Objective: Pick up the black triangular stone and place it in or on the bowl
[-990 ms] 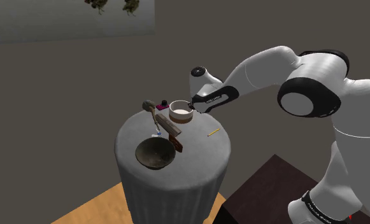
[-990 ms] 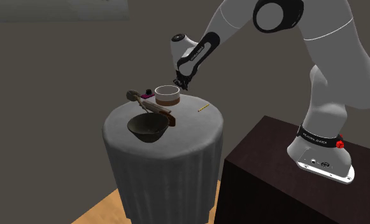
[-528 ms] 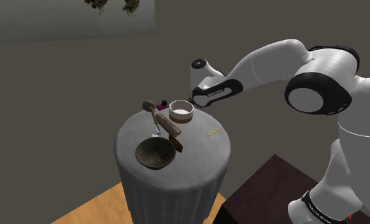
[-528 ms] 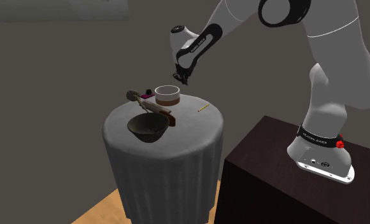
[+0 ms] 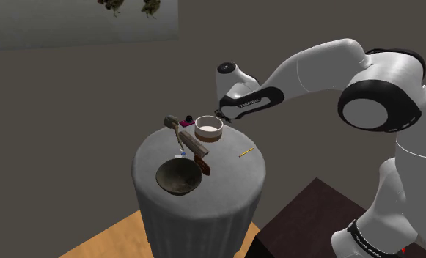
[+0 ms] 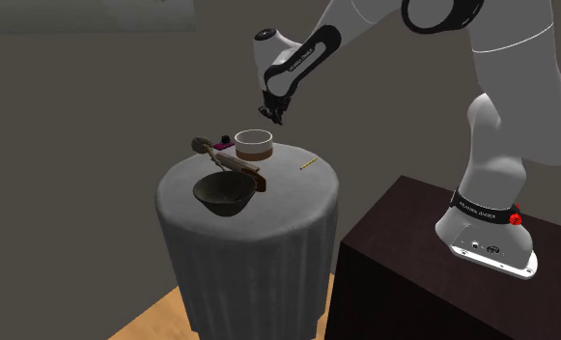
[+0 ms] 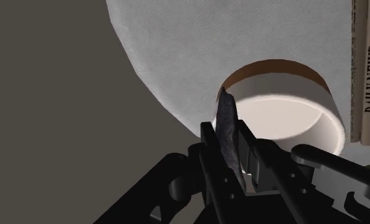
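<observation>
Stone (image 7: 226,118) is pinched in the gripper (image 7: 230,141), held airborne by the white pot's (image 7: 285,111) rim, so the carry is on. It'd need to be swung toward 7 o'clock (shoulder view), over the dark bowl (image 5: 178,177).

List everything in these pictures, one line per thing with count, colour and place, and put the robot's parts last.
table: 1, grey cloth, round, middle of the shoulder view
bowl: 1, dark brown, on the table near its front edge
cup: 1, white with a brown band, far side of the table
stone: 1, dark grey, clasped between the fingers, off the table
block: 1, brown, lying between bowl and cup
pencil: 1, yellow, on the table towards the shoulder view's right
newspaper: count unclear, pale, beside the cup
stand: 1, dark brown, next to the table
arm: 1, white with dark joints, reaching over the table
gripper: 1, black, shut on the stone, above the cup
</observation>
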Tool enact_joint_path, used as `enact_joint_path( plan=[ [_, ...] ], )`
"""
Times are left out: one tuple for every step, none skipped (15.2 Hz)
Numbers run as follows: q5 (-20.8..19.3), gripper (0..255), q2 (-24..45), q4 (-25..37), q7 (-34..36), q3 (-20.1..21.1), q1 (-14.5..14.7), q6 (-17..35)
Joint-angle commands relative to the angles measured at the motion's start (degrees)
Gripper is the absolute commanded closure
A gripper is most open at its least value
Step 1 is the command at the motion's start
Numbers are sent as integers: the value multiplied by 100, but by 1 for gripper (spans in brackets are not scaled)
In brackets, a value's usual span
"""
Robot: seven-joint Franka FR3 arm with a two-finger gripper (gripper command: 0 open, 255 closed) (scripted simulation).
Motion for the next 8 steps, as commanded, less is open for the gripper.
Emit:
enact_joint_path(
  plan=[
    [-113,255,-120,-131,281,-31,291,-92],
    [-152,255,-151,-164,411,-32,415,-140],
    [-187,255,-178,-190,537,-30,537,-191],
    [-219,255,-201,-208,662,-25,655,-245],
    [-246,255,-219,-220,785,-17,770,-302],
    [-270,255,-233,-225,905,-5,881,-361],
    [-290,255,-243,-223,1022,10,988,-423],
    [-306,255,-248,-213,1137,28,1092,-487]
  ],
)
